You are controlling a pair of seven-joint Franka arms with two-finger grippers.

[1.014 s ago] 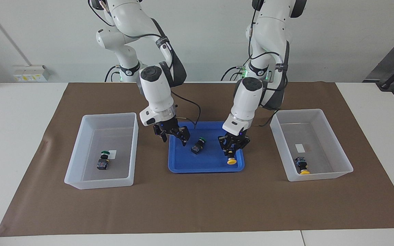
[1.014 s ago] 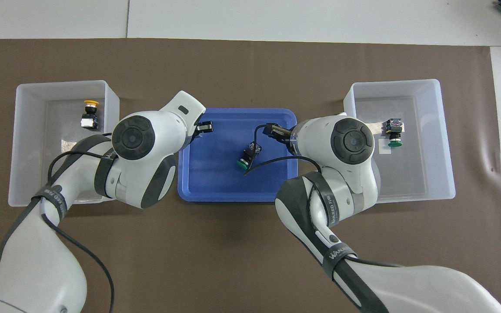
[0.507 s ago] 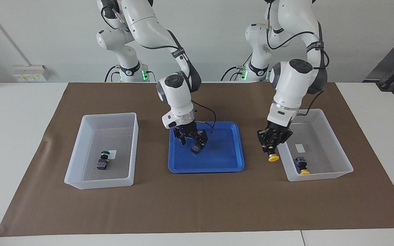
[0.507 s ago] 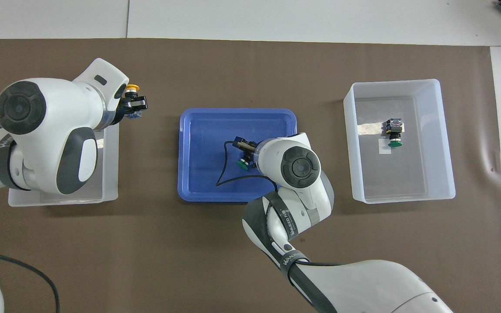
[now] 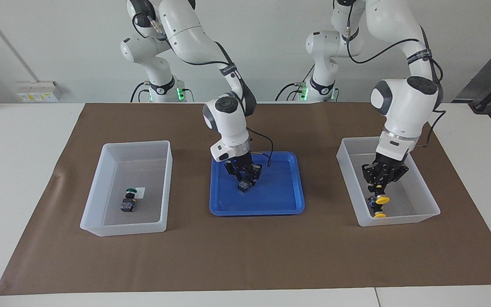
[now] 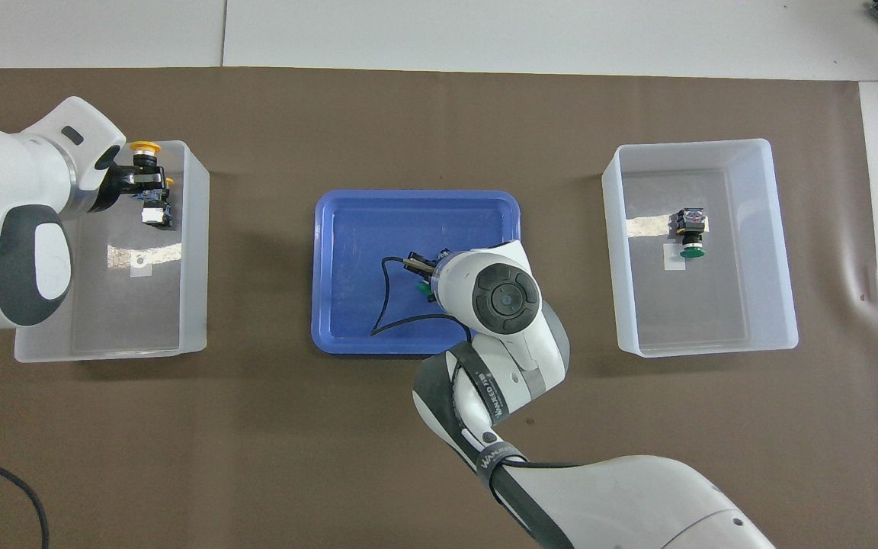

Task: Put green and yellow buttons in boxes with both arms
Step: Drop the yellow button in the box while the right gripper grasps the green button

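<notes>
A: Right gripper (image 5: pixel 243 181) down in blue tray (image 5: pixel 288 204), fingers closing on green button (image 5: pixel 243 185); overhead shows only its green cap at the wrist's 9 o'clock.

B: Left gripper (image 5: pixel 382 182) clamps yellow button (image 5: pixel 382 199) over one box (image 5: pixel 431 204), another yellow button (image 5: pixel 378 212) at its 6 o'clock. The other box (image 5: pixel 96 204) holds a second green button (image 5: pixel 128 200).

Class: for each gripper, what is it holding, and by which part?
Left gripper: a yellow button, gripped by its dark body, cap sideways, over a box. Right gripper: closing on the green button's body in the blue tray.
</notes>
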